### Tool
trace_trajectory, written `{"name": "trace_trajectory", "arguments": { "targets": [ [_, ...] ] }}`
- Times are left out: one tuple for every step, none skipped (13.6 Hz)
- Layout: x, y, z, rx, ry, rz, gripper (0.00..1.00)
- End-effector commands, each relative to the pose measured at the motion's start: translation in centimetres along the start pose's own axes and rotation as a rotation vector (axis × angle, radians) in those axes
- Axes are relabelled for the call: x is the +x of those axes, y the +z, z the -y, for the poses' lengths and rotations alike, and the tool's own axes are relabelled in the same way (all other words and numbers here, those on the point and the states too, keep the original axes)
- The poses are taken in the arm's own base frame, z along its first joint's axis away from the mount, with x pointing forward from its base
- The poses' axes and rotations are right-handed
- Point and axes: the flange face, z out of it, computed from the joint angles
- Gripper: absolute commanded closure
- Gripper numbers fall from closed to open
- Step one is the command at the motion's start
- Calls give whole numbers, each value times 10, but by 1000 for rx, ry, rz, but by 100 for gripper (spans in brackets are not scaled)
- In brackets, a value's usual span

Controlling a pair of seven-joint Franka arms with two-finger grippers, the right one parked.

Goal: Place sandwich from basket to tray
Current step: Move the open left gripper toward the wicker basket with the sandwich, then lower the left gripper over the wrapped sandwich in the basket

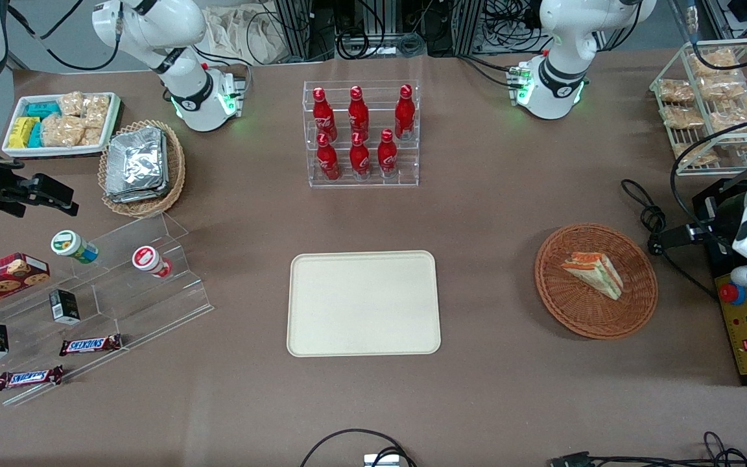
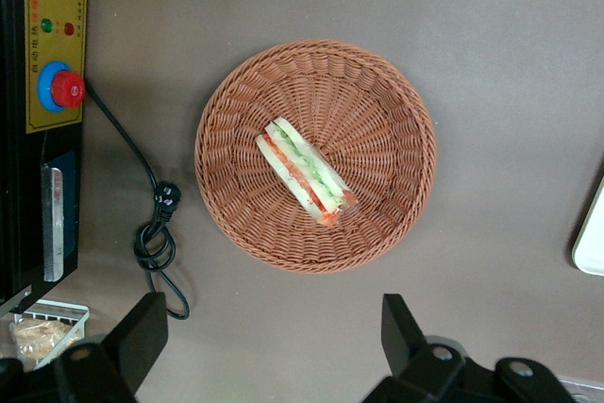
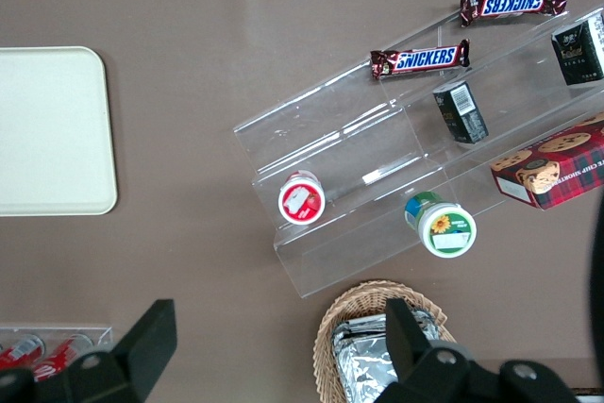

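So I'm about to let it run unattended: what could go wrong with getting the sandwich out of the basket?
1. The sandwich is a soft wedge lying cut side up in the wicker basket; the open gripper, above the table beside the basket, may squash it or slip off it.
2. The light basket could shift or lift with the grasp.
3. A black cable lies coiled beside the basket and might snag a low approach.

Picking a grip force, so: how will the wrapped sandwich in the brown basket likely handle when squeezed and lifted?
The sandwich is probably soft; its layered bread may squash. Its clear wrap could be slippery. It looks light, lying loose in the basket, so it may slide. The gripper hangs above, fingers open.
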Motion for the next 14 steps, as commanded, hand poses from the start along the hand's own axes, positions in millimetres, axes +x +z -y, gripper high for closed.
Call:
{"name": "trace_trajectory", "arguments": {
  "targets": [
    [3, -1, -10, 19, 23, 12, 0],
    [6, 1, -12, 15, 21, 11, 0],
    [11, 2, -12, 8, 19, 9, 0],
    [19, -1, -14, 3, 8, 2, 0],
    [24, 6, -15, 1, -38, 10, 0],
    [25, 8, -17, -11, -124, 11, 0],
    [26, 15, -21, -28, -206, 20, 0],
    [28, 24, -27, -26, -250, 11, 0],
    [28, 33, -33, -29, -287, -2, 0],
    [31, 46, -34, -31, -366, -15, 0],
    [35, 57, -35, -36, -468, -32, 0],
    [38, 68, -35, -51, -570, -57, 0],
    [42, 86, -36, -67, -649, -81, 0],
    [42, 113, -37, -75, -693, -91, 0]
  ]
}}
